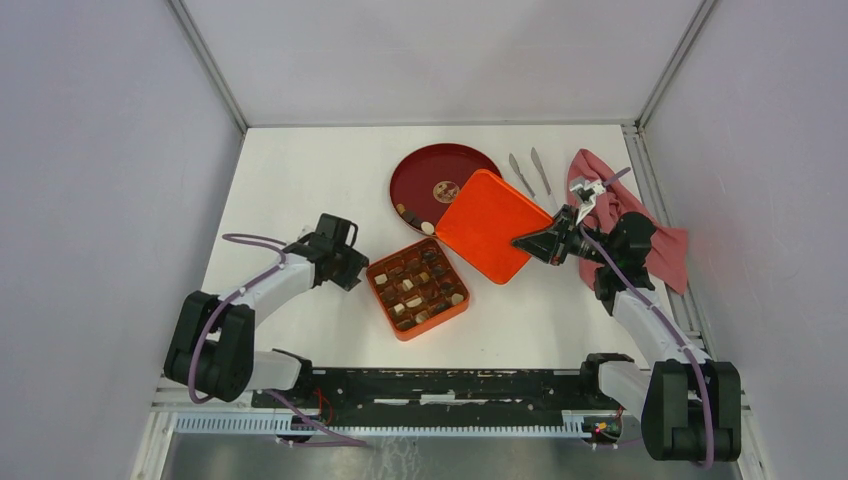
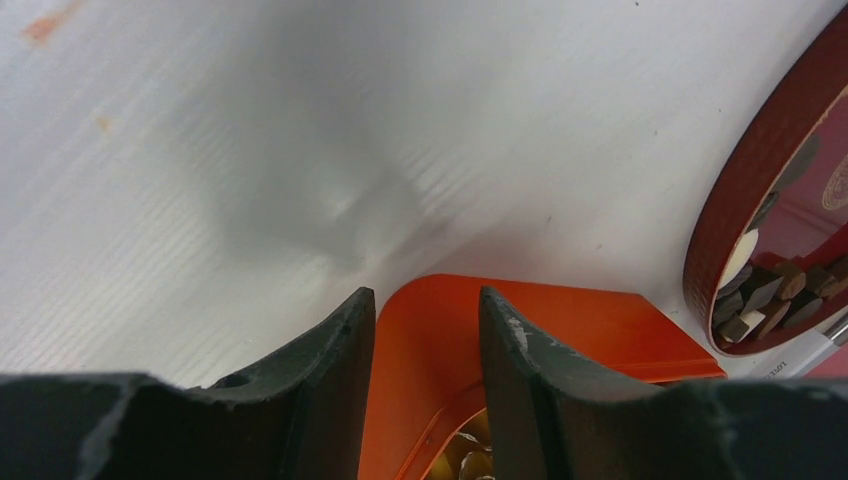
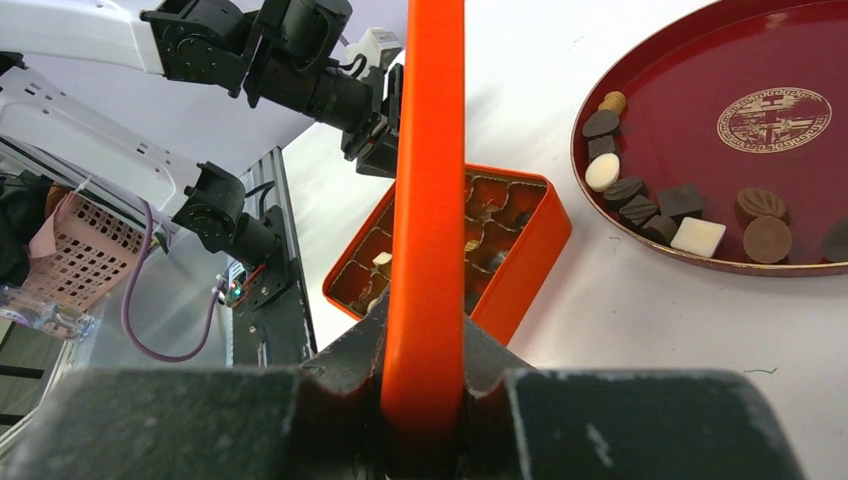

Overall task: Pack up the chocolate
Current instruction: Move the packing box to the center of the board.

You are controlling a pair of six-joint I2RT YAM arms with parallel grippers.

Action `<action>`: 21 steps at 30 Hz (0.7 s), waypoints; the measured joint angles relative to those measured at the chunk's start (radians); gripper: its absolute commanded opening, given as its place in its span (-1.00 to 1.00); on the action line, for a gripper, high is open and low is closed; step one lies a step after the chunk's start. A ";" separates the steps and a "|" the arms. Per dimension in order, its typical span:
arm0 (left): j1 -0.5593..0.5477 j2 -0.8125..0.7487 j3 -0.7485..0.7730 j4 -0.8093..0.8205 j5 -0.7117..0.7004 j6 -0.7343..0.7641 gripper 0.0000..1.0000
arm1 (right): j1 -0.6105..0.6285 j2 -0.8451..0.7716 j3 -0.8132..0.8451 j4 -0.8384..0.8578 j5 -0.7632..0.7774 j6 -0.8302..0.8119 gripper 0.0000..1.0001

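My right gripper (image 3: 424, 345) pinches the orange lid (image 1: 490, 225) by its edge. My left gripper (image 2: 420, 340) straddles a corner of the box (image 1: 417, 288); I cannot tell if it clamps. Chocolate (image 3: 700, 236) sits in the box, with more on the red plate (image 1: 420, 175) toward the far edge, so I'd keep the lid clear.

Tabletop (image 2: 250, 120): white, matt, finely ribbed, with a few orange stains. Red plate (image 3: 690, 50): hard, glossy, lacquer-like, with a gilt emblem. Orange lid (image 3: 428, 200): rigid, smooth, satin sheen; material undetermined. Orange box (image 3: 520, 275): same finish outside, shiny gold-toned liner inside. Chocolate (image 3: 697, 236): matt, some pieces ridged. My left fingers (image 2: 325, 390) and right fingers (image 3: 340, 375): black, matt, scuffed, chalky at the edges. Cloth (image 1: 668, 245): pinkish-red, soft, crumpled. Two utensils (image 1: 521, 174): grey, metallic.
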 measured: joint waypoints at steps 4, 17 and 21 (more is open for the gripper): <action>-0.043 0.007 0.000 0.023 0.004 -0.013 0.01 | 0.001 0.001 0.000 0.000 0.000 0.000 -1.00; -0.219 0.020 0.034 0.056 -0.014 -0.081 0.13 | 0.007 0.007 -0.019 0.023 0.012 0.041 -1.00; -0.238 -0.023 0.075 0.001 -0.080 -0.042 0.17 | 0.006 0.018 -0.024 0.054 0.019 0.121 -1.00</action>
